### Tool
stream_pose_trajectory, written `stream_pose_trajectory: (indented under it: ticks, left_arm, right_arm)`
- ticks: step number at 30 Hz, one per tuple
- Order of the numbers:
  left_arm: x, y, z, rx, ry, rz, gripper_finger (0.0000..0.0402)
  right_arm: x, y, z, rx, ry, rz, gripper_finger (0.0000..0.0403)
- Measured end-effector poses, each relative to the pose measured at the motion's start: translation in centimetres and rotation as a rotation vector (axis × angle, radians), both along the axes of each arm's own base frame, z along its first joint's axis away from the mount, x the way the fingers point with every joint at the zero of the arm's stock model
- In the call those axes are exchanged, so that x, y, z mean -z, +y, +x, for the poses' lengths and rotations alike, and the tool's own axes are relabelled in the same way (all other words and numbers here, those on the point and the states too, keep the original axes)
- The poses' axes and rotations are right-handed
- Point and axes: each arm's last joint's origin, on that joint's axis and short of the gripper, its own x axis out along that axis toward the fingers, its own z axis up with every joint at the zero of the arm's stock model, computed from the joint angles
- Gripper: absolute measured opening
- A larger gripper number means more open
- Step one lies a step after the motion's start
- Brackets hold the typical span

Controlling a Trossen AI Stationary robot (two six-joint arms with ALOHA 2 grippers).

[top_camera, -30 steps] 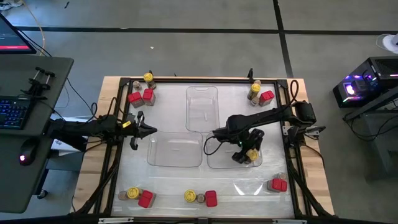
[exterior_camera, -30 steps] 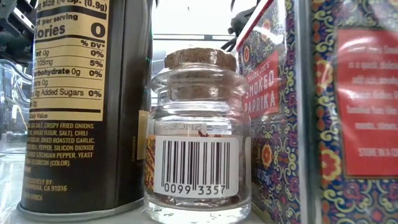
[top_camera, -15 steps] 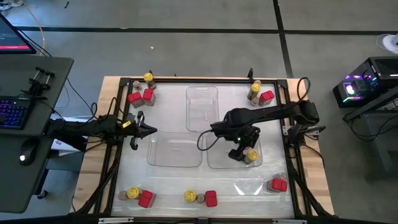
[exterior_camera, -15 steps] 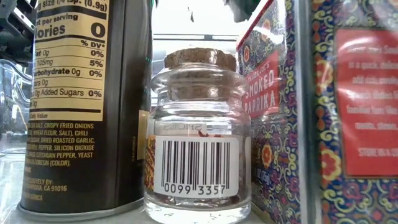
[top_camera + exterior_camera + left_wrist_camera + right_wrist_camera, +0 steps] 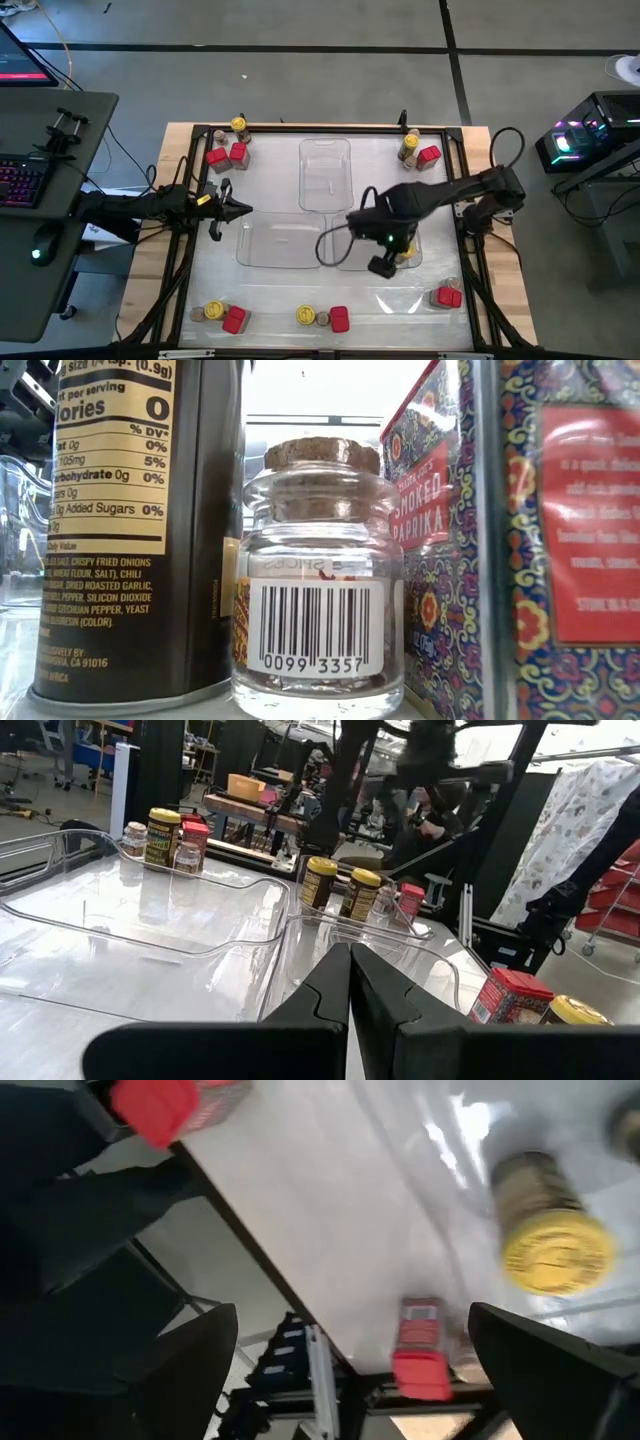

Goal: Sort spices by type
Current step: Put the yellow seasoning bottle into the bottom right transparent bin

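Nearest the low camera: cork-stoppered jar [image 5: 318, 575], barcode "0099 3357", between a dark tin [image 5: 130, 525] listing nutrition facts and a red box [image 5: 425, 530] marked "SMOKED PAPRIKA". Farther off, right gripper [image 5: 383, 265], fingers apart, over a tray [image 5: 345, 258] beside a yellow-lidded jar [image 5: 405, 250]. Left gripper [image 5: 240, 208] fingers together at the surface's left edge.

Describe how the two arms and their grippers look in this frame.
Both arms are dark, near black, built of slim jointed links. The left arm carries a small yellow mark near its wrist, and its gripper ends in two pointed black fingers. The right arm trails a looping black cable and shows a small green light near its gripper, whose fingers are broad and black.
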Motion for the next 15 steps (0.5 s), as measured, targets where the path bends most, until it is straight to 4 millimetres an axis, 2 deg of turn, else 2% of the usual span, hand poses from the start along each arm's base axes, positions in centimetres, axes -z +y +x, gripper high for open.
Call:
stream_pose_trajectory:
  ticks: [3, 5, 8, 11, 12, 15]
  left_arm:
    - [0.0, 0.0, 0.0, 0.000, 0.000, 0.000, 0.0000]
    - [0.0, 0.0, 0.0, -0.001, 0.000, 0.000, 0.0000]
    - [0.0, 0.0, 0.0, 0.000, 0.000, 0.000, 0.0000]
    - [0.0, 0.0, 0.0, 0.000, 0.000, 0.000, 0.0000]
    - [0.0, 0.0, 0.0, 0.000, 0.000, 0.000, 0.0000]
    - [0.0, 0.0, 0.0, 0.000, 0.000, 0.000, 0.0000]
  right_arm:
    - [0.5, 1.7, -0.4, -0.016, 0.053, -0.033, 0.0377]
    - [1.3, 2.5, -0.8, -0.045, 0.118, -0.090, 0.0339]
    - [2.3, 3.2, -1.0, -0.058, 0.134, -0.109, 0.0225]
    - [3.1, 3.0, -1.4, -0.109, 0.140, -0.177, 0.0060]
    - [3.3, 2.8, -1.5, -0.129, 0.128, -0.207, 0.0032]
    - [4.0, 1.7, -2.3, -0.137, 0.140, -0.265, 0.0021]
